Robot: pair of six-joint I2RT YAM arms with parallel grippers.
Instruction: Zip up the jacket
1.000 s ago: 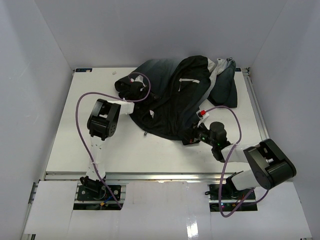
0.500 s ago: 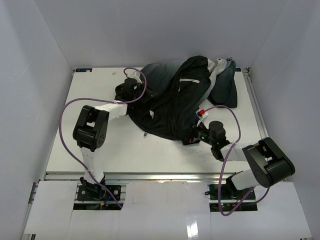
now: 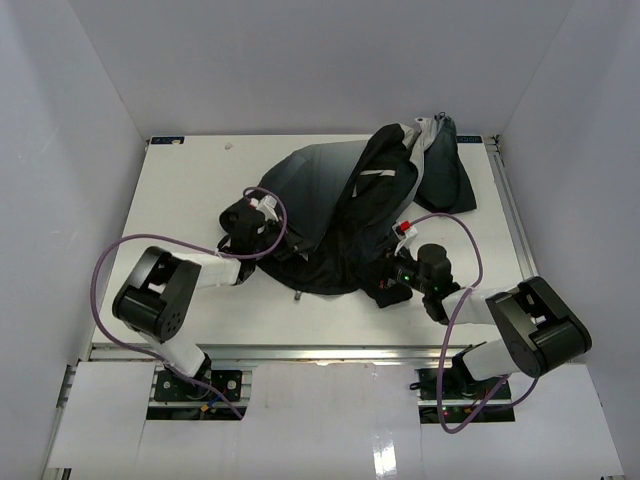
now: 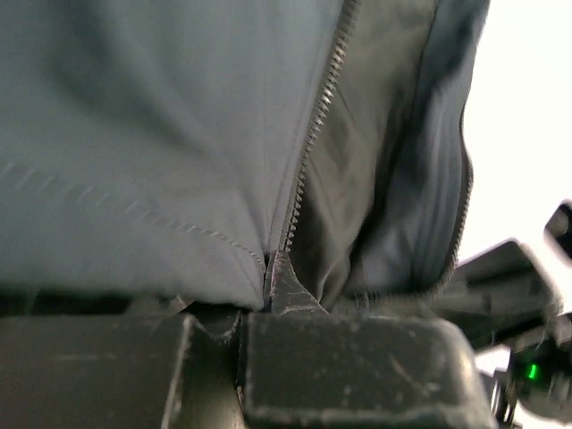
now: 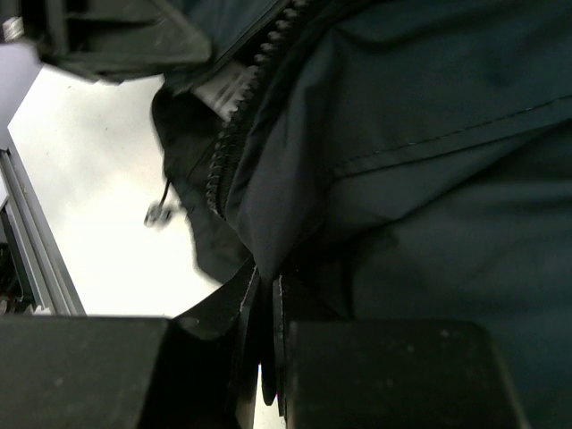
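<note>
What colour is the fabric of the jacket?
The jacket is dark charcoal-black, with some lighter grey areas. The top external view shows it best.

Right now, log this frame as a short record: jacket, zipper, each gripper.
jacket: bunched in a heap on the table, right of centre
zipper: two tooth rows apart in the left wrist view, not joined there
left gripper: shut on the jacket edge beside the teeth
right gripper: shut on a fold at the jacket's near edge

The left tool (image 3: 258, 228) pulls back toward seven o'clock, dragging the jacket (image 3: 330, 195) hem nearer and stretching the fabric across the tabletop (image 3: 190, 190).
</note>
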